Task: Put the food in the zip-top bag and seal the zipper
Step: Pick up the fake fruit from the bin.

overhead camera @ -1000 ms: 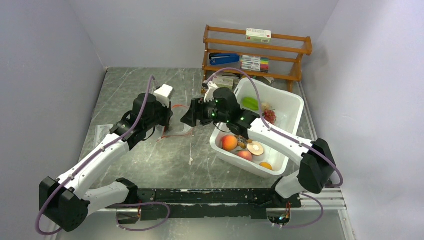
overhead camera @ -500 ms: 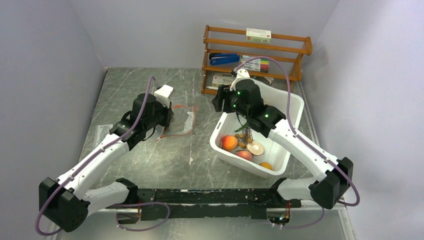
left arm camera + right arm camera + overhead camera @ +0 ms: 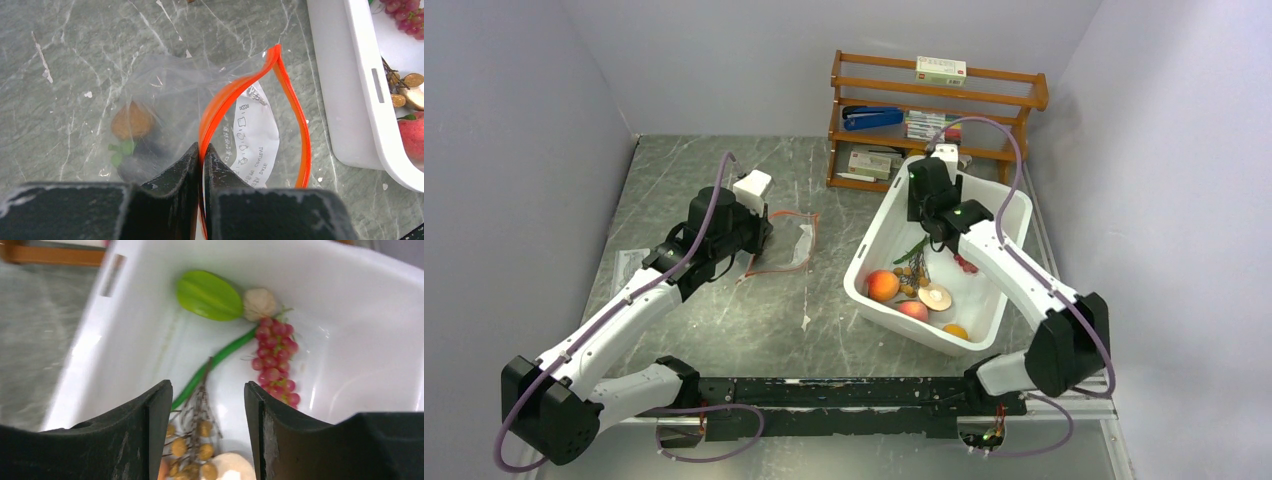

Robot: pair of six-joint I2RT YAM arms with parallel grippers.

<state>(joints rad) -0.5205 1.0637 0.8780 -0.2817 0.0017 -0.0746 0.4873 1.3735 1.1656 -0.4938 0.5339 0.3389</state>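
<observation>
Zip-top bag: held up off the table by the left gripper, just left of the white bin, mouth bowed open. One brown piece and one dark purple piece with a green top already inside.

Left gripper: pinched shut on one lip of the zipper, lifting it clear of the other lip.

Right gripper: over the bin, jaws apart, nothing between them. Below it: red grape bunch, green pod, brown berry cluster, pale bulb beside a green leaf-shaped piece.

Step in hand, by judgement: picking the next food.
- Take one piece only. Berry twigs and pod overlapping, hence a risk of lifting both.
- Grape bunch probably the easier target, mostly clear of the twigs. Grip across its width.
- Descend straight and close gently.
- Hold the left pinch steady, for a gaping mouth at the drop.
</observation>
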